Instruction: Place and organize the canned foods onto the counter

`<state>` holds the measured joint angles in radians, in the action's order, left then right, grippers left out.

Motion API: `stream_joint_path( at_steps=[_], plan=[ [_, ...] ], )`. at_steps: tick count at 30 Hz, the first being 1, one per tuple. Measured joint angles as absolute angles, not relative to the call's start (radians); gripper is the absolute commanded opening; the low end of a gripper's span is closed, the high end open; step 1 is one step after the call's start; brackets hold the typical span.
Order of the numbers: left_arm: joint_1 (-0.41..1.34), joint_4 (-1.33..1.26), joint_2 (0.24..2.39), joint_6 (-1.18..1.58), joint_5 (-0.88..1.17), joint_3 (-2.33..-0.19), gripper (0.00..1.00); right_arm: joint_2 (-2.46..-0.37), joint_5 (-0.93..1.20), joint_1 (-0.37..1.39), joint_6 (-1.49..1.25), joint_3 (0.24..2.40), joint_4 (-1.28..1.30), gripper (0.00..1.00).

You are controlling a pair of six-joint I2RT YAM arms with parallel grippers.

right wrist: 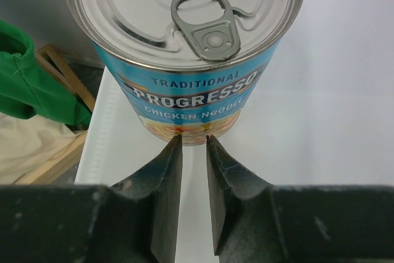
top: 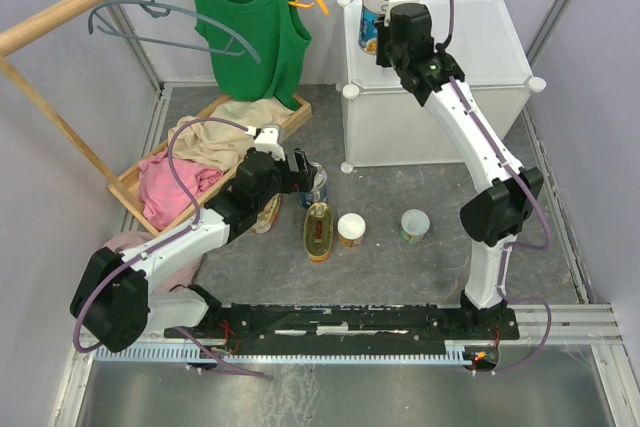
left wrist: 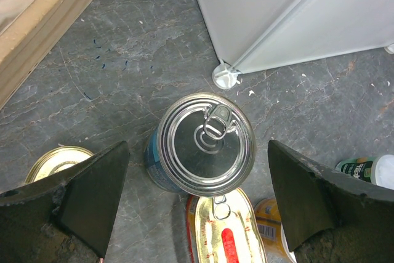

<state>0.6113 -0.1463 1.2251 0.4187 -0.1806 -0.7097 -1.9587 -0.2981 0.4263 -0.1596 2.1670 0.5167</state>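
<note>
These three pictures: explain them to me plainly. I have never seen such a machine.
Two robot arms are bolted at a table's near edge. One picture looks down from above; the other two come from cameras on each wrist. The right gripper, jaws nearly closed and holding nothing, sits just in front of a blue Progresso soup can standing on the white plastic cabinet. The left gripper hangs open over a second tall can on the floor. Two oval tins, one in plain view, and two small white-lidded cans lie nearby.

Overhead rear view; two close downward wrist views.
</note>
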Motion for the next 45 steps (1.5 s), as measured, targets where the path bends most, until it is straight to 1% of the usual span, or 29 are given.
stream_joint_path(
  at_steps=[8, 22, 34, 38, 41, 45],
  plan=[
    [0.611, -0.151, 1.228, 0.419, -0.179, -0.710, 0.99, -1.970, -0.297, 0.413, -0.159, 2.181, 0.517, 0.30],
    [0.610, -0.155, 1.250, 0.419, -0.169, -0.725, 0.99, -2.130, -0.287, 0.390, -0.159, 2.399, 0.542, 0.30],
    [0.610, -0.158, 1.251, 0.421, -0.147, -0.728, 0.99, -2.188, -0.267, 0.385, -0.159, 2.469, 0.539, 0.31],
    [0.610, -0.157, 1.253, 0.424, -0.144, -0.738, 0.99, -2.190, -0.262, 0.384, -0.159, 2.466, 0.535, 0.31],
    [0.610, -0.153, 1.260, 0.429, -0.137, -0.753, 0.99, -2.168, -0.262, 0.384, -0.159, 2.418, 0.523, 0.32],
    [0.610, -0.131, 1.277, 0.430, -0.123, -0.782, 0.99, -2.149, -0.262, 0.383, -0.159, 2.370, 0.522, 0.35]
  ],
)
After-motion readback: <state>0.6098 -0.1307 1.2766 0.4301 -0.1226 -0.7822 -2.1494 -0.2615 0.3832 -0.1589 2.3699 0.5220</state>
